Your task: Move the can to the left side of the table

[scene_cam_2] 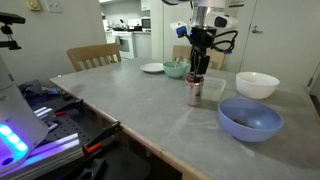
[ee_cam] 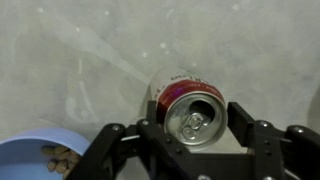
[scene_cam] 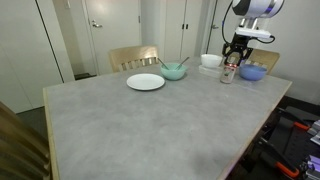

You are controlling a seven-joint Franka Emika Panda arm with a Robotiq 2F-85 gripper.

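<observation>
Grey-speckled and edged in light wood, the large rectangular table (scene_cam: 150,125) fills a room lined with white doors. Near its far corner the black Robotiq gripper (ee_cam: 192,128) hangs straight down over the small silver metal drink can with red label markings (ee_cam: 190,108), one finger on each side of the can's top. Whether the pads press the wall or only flank it cannot be told from these views.

The can stands upright on the tabletop close to the far edge. In an exterior view it sits between the round white bowl (scene_cam: 210,61) and the round blue bowl (scene_cam: 253,72), both just beside it. Farther along that edge are a teal bowl (scene_cam: 174,71) and a flat white plate (scene_cam: 145,82), with a light wooden chair (scene_cam: 133,57) behind them.

The can looks light and thin-walled, with a smooth, shiny top and a ring-pull. It cannot be told whether it is opened or full. A squeeze set off-centre could tip it, too soft a grip could let it slide out on the lift, and too hard a one could dent it. The crowding is the larger risk. A low sweep toward the opposite end of the table could clip the white bowl or, farther on, the teal one. A tilted can might also spill, if it holds liquid.
</observation>
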